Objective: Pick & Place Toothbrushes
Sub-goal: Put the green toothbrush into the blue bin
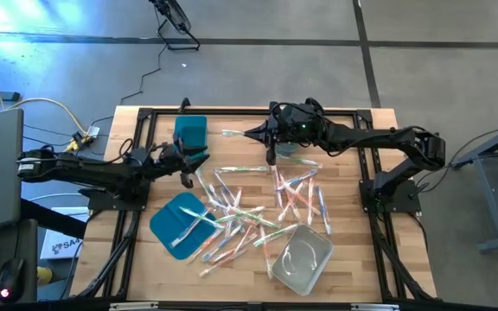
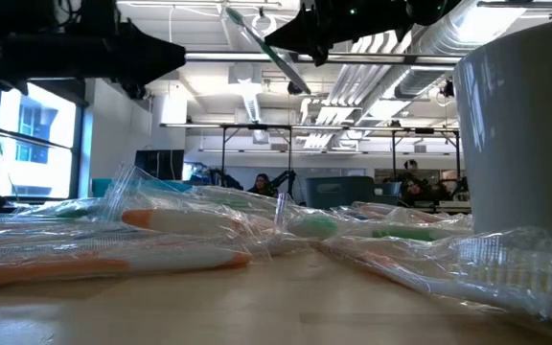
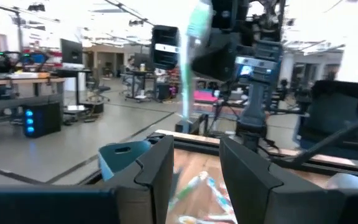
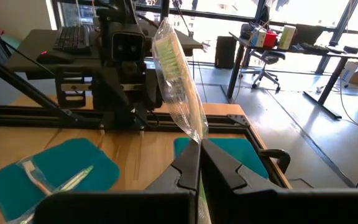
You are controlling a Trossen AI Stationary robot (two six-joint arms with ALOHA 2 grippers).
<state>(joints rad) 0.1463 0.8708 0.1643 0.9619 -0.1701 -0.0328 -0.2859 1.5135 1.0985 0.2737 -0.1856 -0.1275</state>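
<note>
The right claw (image 1: 251,133) pinched one wrapped toothbrush (image 1: 234,133) aloft at the counter's (image 1: 353,259) twelve o'clock; the left claw (image 1: 199,158) stood open. Holding it steadily for the left claw to take seemed wise.

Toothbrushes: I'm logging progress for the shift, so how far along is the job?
Little looks done: most toothbrushes lie scattered on the table, a couple on the flat teal lid. In hand: the right hand is shut on one wrapped toothbrush, held up near the teal bin. The left hand is open. Nearly all remain.
</note>
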